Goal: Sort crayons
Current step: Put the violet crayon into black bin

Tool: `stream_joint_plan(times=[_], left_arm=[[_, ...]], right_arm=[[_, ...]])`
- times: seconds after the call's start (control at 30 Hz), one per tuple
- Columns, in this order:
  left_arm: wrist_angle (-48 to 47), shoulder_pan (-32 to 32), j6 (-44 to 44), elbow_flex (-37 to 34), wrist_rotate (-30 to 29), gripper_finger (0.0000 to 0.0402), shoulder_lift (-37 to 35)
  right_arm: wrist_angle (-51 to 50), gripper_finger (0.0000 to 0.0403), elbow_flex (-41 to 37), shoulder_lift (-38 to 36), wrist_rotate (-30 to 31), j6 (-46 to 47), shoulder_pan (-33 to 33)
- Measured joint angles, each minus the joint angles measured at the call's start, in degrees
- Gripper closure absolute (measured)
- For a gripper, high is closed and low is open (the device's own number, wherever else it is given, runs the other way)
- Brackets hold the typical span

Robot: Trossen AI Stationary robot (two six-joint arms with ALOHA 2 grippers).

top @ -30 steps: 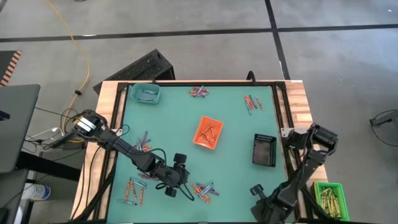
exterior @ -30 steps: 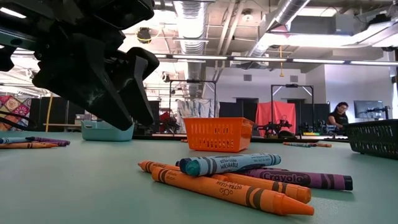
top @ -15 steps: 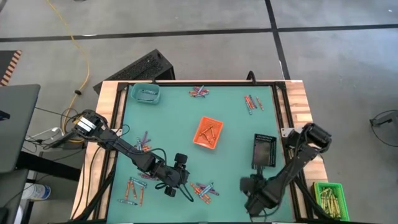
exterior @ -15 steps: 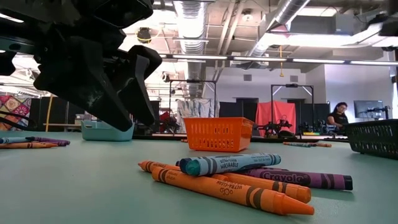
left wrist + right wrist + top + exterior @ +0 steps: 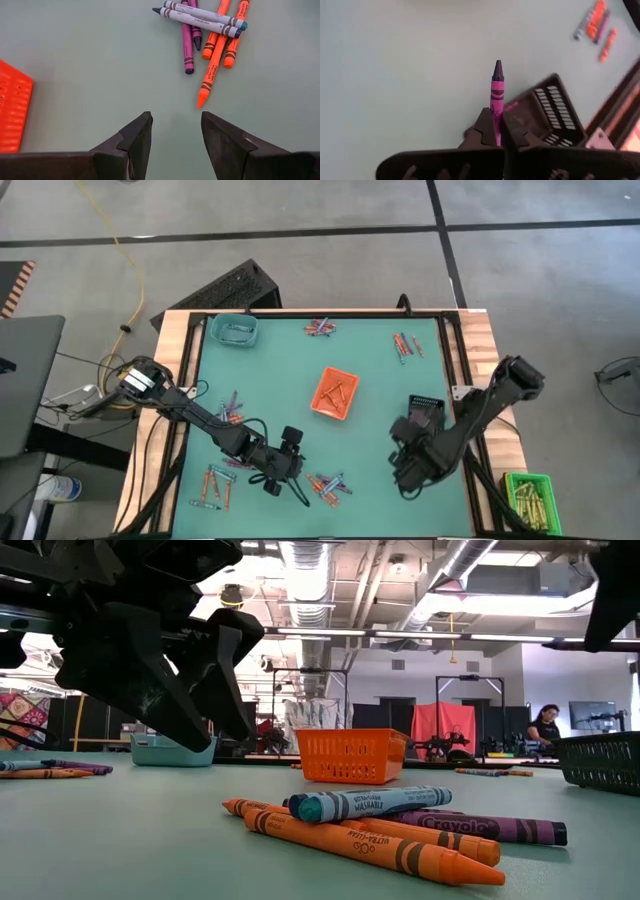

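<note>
Beside black tray (image 5: 424, 420), right end effector (image 5: 498, 131) clamping crayon (image 5: 497, 95)

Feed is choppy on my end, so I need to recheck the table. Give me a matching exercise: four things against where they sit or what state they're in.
Things:
1. orange tray
2. teal tray
3. purple crayon
4. left claw

Place or state:
A. pinched in the shut right claw
B. far left corner of the mat
C. open, empty, near a crayon pile
D. middle of the mat

Pairs: 1-D, 2-B, 3-A, 4-C
</note>
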Motion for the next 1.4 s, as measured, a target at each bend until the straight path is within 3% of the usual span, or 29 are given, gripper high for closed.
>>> stream_joint_plan(times=[0.33,0.77,1.07,1.4], left_arm=[[-0.5,0.0,0.0,0.0,0.0,0.0239,0.0],[-1.6,0.0,-0.6,0.0,0.0,0.0239,0.0],[-7.2,-0.2,-1.2,0.0,-0.1,0.0239,-0.1],[-29.0,-3.4,-8.5,2.0,-1.8,0.0239,-7.8]], right_arm=[[2.0,0.0403,-13.1,-7.9,-3.2,10.2,-3.4],[20.5,0.0394,-35.2,-22.4,-3.0,19.2,-4.4],[23.2,0.0329,-37.3,-22.0,-3.0,19.2,-3.8],[22.6,0.0277,-37.3,-22.0,-2.7,18.6,-3.8]])
